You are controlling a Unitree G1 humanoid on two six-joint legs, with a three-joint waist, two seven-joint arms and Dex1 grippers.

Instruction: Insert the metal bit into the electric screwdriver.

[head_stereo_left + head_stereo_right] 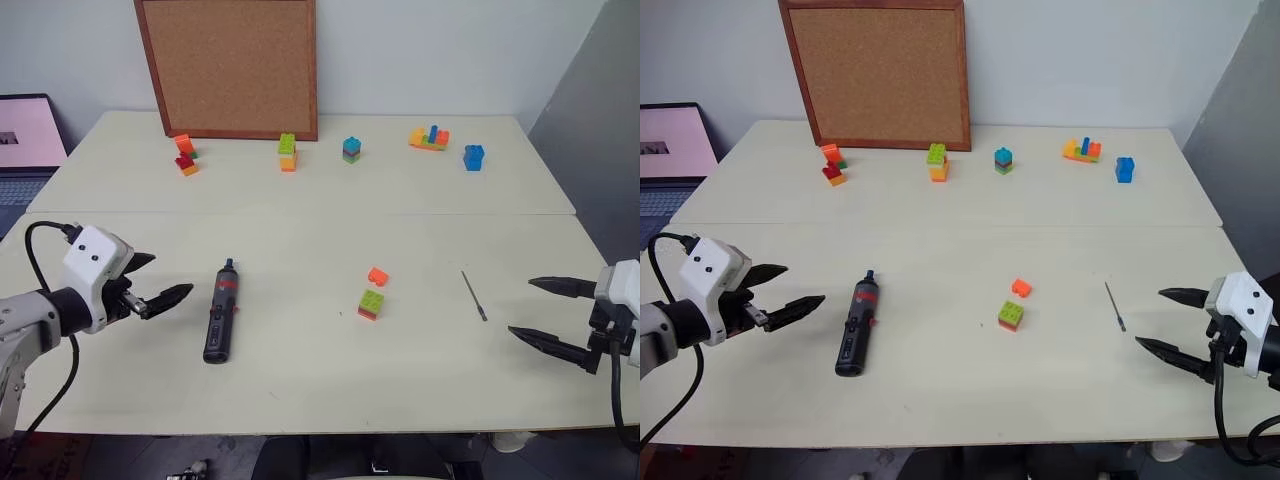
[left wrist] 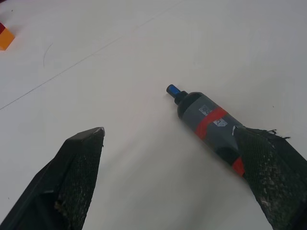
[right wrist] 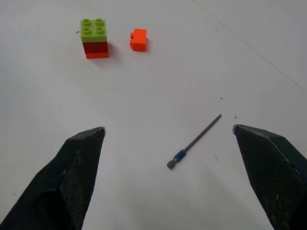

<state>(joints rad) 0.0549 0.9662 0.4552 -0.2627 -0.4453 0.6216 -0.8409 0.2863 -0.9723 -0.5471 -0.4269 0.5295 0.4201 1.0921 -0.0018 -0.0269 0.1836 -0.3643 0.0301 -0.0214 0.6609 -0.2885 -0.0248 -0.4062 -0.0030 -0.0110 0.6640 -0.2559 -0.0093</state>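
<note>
left gripper [image 1: 158,280]: fingers spread wide, empty, hovering over the table [image 1: 300,380] at its near left side.
right gripper [image 1: 534,312]: fingers spread wide too, empty, hanging near the table's right edge.
electric screwdriver [image 1: 219,310]: lying flat just beyond the left gripper's fingertips, apart from them, narrow tip pointing away toward the far side.
metal bit [image 1: 474,295]: flat on the table just inward of the right gripper, not touching it, well apart from the screwdriver.
green-and-red block stack [image 1: 371,304]: between the two grippers, small orange brick [image 1: 377,276] just behind it.
far end: more coloured blocks [image 1: 287,152] in a row, cork board [image 1: 230,65] leaning on the wall, laptop [image 1: 28,135] off beyond the left gripper.
</note>
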